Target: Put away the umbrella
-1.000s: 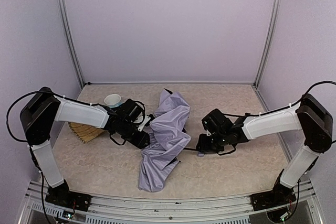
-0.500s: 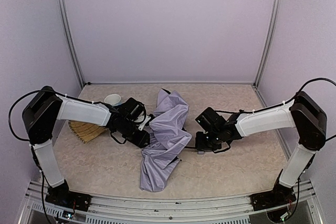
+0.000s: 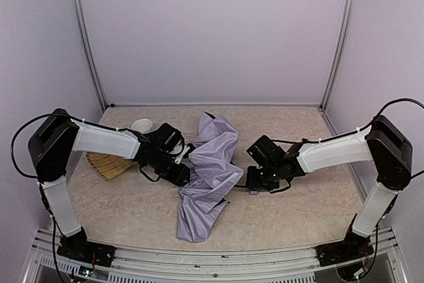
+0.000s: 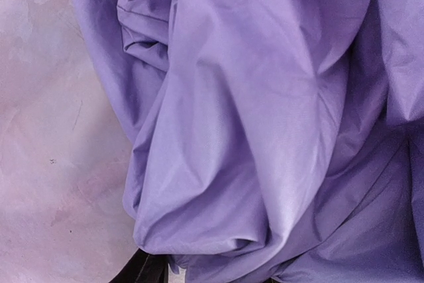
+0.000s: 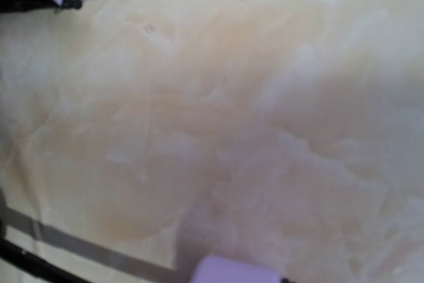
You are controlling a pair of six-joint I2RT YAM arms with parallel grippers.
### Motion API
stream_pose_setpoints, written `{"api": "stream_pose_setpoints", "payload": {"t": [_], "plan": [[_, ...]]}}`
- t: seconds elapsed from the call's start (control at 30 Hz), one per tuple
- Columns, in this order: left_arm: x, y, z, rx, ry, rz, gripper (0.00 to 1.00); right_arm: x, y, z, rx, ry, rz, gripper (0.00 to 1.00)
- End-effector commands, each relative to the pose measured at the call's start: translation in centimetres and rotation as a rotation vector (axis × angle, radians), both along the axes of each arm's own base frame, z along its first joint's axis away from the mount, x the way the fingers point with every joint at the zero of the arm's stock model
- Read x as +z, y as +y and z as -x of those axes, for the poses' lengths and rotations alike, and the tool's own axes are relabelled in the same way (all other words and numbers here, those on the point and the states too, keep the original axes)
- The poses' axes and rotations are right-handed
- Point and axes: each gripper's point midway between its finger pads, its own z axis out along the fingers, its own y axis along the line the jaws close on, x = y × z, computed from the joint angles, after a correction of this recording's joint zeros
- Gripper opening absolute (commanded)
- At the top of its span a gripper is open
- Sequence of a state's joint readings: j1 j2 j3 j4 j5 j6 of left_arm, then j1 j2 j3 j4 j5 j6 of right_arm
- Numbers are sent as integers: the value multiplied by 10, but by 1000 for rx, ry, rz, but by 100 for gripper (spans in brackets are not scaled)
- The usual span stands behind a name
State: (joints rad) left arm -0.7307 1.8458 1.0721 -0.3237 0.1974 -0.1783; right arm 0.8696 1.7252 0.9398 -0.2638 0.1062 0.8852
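**Change over the preceding second.** The right arm (image 3: 331, 152) swung leftward, its elbow link drawn in from the right wall, and the cable loop (image 3: 397, 103) above that link followed. This carried the right gripper (image 3: 254, 182) closer to the umbrella (image 3: 211, 164), so the strip of bare table (image 3: 298, 217) between that gripper and the lavender fabric narrowed. Most of this travel fell in the first half of the interval, after which the arm barely shifted. The left arm (image 3: 106, 142) edged slightly rightward, and the upper folds of the fabric moved a little to the left
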Motion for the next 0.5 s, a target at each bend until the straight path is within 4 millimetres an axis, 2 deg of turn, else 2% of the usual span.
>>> {"api": "stream_pose_setpoints", "payload": {"t": [0.0,0.07,0.13,0.2,0.27,0.37,0.47], "plan": [[87,-138,51,-421,-56,532,48,80,132,35,363,-49,-496,37],[91,-139,52,-427,-67,532,48,83,128,34,364,-55,-471,38],[93,-131,44,-401,-97,494,48,82,114,30,331,-74,-402,39],[90,-115,33,-354,-129,439,48,74,93,32,305,-76,-338,42],[79,-91,21,-293,-162,352,48,58,66,36,274,-40,-274,45],[74,-65,5,-223,-184,289,48,35,24,49,228,16,-156,50],[77,-51,-7,-179,-220,249,52,34,-3,56,198,36,-98,60]]}}
